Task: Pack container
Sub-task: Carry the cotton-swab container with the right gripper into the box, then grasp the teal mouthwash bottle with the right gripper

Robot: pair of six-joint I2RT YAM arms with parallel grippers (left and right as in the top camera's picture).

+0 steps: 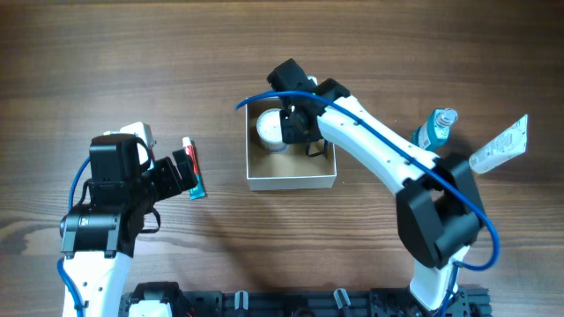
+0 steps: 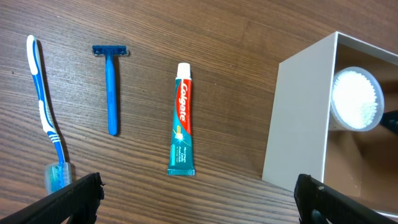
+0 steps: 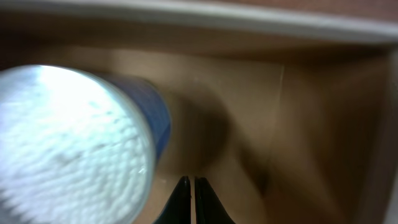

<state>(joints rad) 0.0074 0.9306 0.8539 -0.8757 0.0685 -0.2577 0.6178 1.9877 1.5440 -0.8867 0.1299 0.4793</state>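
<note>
Wood-grain bench (image 1: pixel 106 53): dark brown planks that carry everything in the scene.
Container (image 1: pixel 291 182): a square, shallow cardboard box, white outside and tan inside. It sits open near the middle of the bench, between the two arms.
Jar (image 1: pixel 270 129): small and round with a white, textured top, standing inside the container in its far corner on the left arm's side.
Right arm: white links stretch from the near right edge diagonally to the container, elbow bent, wrist tipped down into the box.
Right gripper (image 3: pixel 189 199): low inside the container, just beside the jar; its fingers are drawn together with nothing between them.
Left arm: folded up near the left edge, wrist turned toward the container.
Left gripper (image 2: pixel 199 186): fingers spread wide apart, holding nothing, above the toothpaste.
Toothpaste (image 2: pixel 181 118): a red, white and teal tube lying flat, near the container's outer wall but apart from it.
Razor (image 2: pixel 111 87): blue, lying beside the toothpaste.
Toothbrush (image 2: pixel 46 106): blue and white, farthest from the container.
Blue bottle (image 1: pixel 436 130) and white tube (image 1: pixel 500 145): beyond the right arm, well apart from the container.
</note>
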